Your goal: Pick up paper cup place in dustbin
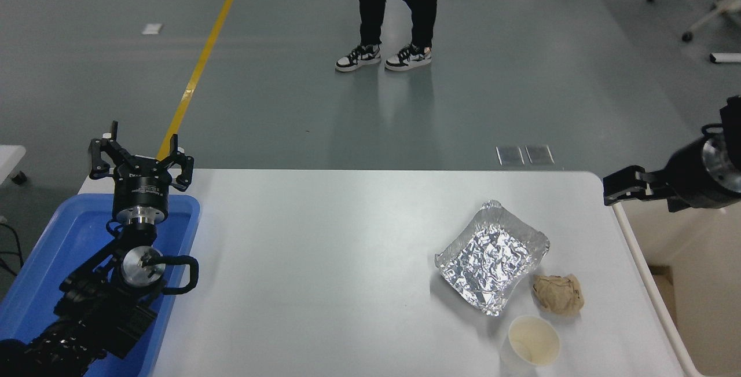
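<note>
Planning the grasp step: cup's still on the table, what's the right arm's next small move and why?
Probably bring the right tool back down toward the paper cup. The cup stands upright at the table's near edge, untouched, while the tool hangs high over the far right corner by the dustbin, holding nothing. The left tool sits parked over the blue tray.
</note>
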{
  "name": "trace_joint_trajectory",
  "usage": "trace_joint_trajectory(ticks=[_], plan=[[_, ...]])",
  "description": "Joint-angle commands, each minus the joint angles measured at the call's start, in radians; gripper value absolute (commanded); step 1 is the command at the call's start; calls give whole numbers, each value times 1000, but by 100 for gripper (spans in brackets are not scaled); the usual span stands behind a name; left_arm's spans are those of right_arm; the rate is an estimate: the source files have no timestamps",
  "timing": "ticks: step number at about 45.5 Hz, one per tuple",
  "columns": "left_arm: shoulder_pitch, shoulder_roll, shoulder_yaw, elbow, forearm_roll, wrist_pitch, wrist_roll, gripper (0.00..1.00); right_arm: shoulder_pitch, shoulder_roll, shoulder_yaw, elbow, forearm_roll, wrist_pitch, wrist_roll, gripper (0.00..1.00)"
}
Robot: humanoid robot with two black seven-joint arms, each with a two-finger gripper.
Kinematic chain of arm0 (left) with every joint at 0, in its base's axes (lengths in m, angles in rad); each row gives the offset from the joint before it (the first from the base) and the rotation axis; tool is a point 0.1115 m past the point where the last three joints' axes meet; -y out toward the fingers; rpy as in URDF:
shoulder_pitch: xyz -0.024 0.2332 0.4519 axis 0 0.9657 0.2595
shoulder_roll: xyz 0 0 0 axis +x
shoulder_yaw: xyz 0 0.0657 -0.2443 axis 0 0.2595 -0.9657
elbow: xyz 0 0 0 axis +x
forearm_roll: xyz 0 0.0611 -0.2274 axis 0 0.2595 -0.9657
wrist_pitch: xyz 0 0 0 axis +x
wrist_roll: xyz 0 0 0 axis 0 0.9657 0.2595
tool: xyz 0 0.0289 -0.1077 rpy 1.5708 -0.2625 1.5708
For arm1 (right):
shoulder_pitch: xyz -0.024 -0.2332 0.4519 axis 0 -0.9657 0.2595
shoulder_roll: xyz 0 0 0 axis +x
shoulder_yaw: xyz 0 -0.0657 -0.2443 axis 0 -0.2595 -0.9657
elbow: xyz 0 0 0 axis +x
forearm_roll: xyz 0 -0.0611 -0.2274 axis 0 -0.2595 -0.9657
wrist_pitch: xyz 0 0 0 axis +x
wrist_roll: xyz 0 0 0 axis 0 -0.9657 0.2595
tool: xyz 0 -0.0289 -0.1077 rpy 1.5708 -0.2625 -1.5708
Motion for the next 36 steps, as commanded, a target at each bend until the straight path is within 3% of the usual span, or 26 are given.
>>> trace_joint_trajectory(ticks=[1, 36], plan=[[-1, 0, -1, 0, 0, 0, 0, 99, 128, 78, 31, 7, 17, 108, 2, 100], [-1, 0, -1, 0, 2, -1, 0, 99, -25, 184, 208, -53, 63, 129, -2, 100]])
